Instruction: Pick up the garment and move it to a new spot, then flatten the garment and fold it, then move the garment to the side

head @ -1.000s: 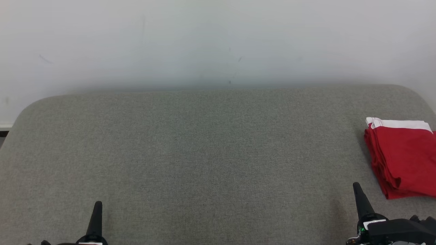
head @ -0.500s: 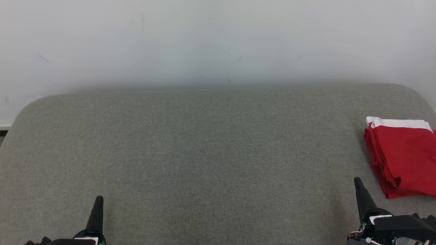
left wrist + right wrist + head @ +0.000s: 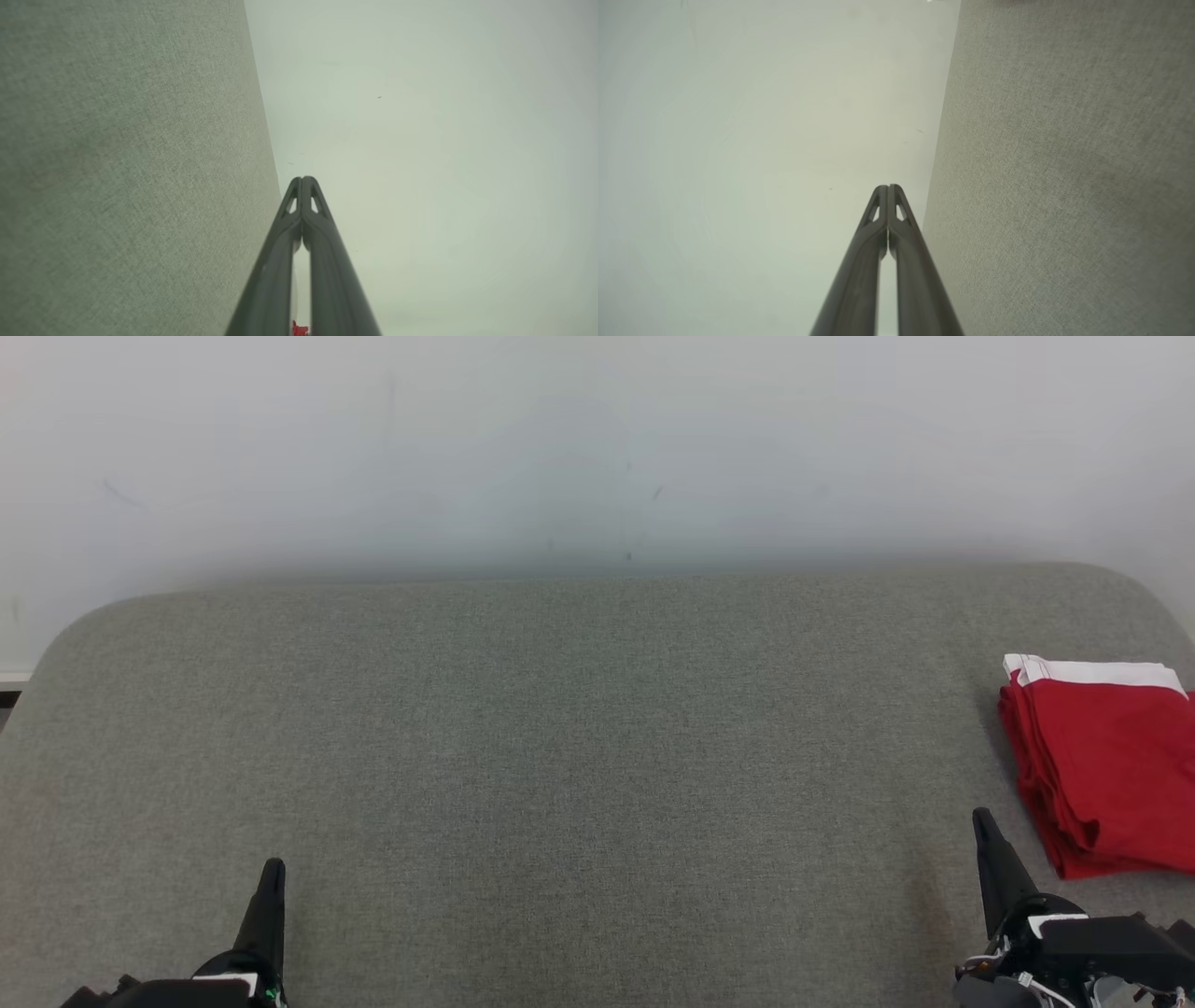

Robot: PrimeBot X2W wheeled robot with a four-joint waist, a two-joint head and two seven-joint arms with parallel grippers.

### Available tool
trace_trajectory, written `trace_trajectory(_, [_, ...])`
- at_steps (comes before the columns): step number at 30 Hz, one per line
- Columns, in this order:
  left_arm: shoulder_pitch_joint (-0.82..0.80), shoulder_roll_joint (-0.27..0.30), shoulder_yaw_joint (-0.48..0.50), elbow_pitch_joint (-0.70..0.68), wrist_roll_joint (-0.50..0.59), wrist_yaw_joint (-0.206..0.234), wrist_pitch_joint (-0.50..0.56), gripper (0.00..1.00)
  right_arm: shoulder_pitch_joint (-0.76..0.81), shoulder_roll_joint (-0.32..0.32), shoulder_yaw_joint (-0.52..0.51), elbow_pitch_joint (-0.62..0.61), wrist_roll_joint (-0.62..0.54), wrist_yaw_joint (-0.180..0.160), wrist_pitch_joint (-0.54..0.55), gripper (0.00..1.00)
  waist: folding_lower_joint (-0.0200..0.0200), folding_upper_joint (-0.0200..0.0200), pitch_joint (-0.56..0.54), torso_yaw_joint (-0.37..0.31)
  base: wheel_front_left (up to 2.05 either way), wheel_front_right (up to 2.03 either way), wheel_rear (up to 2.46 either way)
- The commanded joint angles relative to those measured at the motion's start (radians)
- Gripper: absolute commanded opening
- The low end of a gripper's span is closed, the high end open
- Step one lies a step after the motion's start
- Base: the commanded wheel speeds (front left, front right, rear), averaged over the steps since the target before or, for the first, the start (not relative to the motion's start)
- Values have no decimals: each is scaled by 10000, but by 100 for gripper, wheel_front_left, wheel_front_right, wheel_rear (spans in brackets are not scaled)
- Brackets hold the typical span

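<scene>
Red garment, in the head view, lies folded on the grey worktop just beyond the right hand, so it seems already put aside; the left hand is well apart. Left wrist view: fingers pressed together, empty. Right wrist view: fingers likewise, pinching nothing.

The garment lies on the bench at its right end, midway between the near and far edges. The wall stands behind the far edge. The right fingers are near right, just left of the garment and apart from it. The left fingers are near left, well apart.
</scene>
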Motion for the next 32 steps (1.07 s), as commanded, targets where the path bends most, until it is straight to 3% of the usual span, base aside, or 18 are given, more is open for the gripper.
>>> trace_trajectory(1, [-172, 45, 38, 10, -181, -26, 75, 0, -62, 20, -46, -43, 202, 7, 53, 0, 0, 0, 3, 0, 0, 0, 0])
trace_trajectory(11, [-281, 41, 67, 37, -759, -28, 249, 0, -168, 49, -128, -66, 797, 7, 209, 0, 0, 0, 29, -6, 0, 0, 0])
trace_trajectory(32, [-277, 22, 83, 35, -717, -28, 248, 0, -161, 46, -119, -56, 749, 7, 209, 0, 0, 0, 29, -6, 0, 0, 0])
